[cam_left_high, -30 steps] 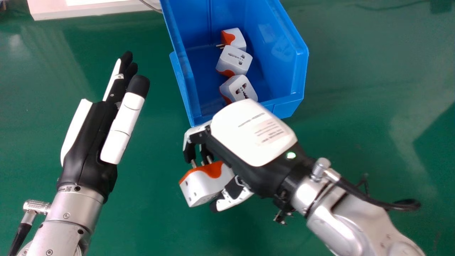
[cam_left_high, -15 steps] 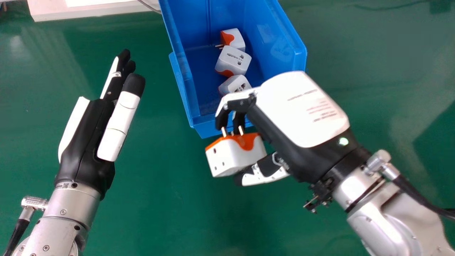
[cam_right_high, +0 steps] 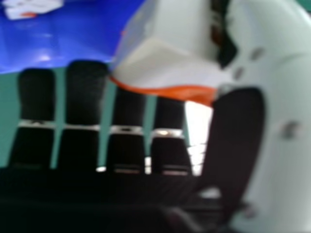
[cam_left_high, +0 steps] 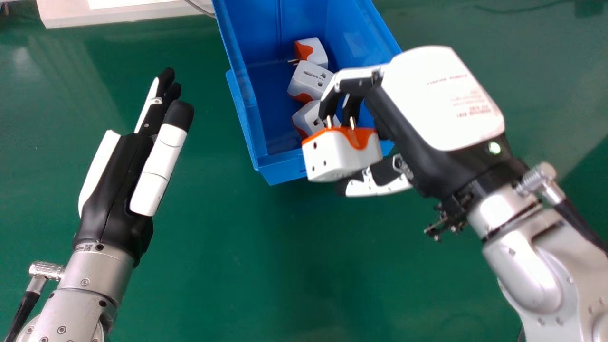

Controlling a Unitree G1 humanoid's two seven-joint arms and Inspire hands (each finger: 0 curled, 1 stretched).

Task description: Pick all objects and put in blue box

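Since a moment ago, the white, blocky plug adapter with an orange band (cam_left_high: 339, 159) has travelled farther out and to the right, carried by the right robot hand (cam_left_high: 441, 102). Its fingers and thumb have it pinched. From where I stand, small dark holes dot its near face, and two metal pins poke out beside the fingers. It overlaps the near end of the open blue plastic box (cam_left_high: 285, 170); I can't tell how high it hangs. Inside lie three more white-and-orange adapters (cam_left_high: 308, 80), tumbled in a row.

Off to the left, the black and white left robot hand (cam_left_high: 114, 185) is held wide, fingers straight. Under everything is a glossy green bench (cam_left_high: 213, 266), with a pale slab (cam_left_high: 66, 14) along its far left edge. Small print runs across the right hand's white back, near a glowing green light (cam_left_high: 494, 147).
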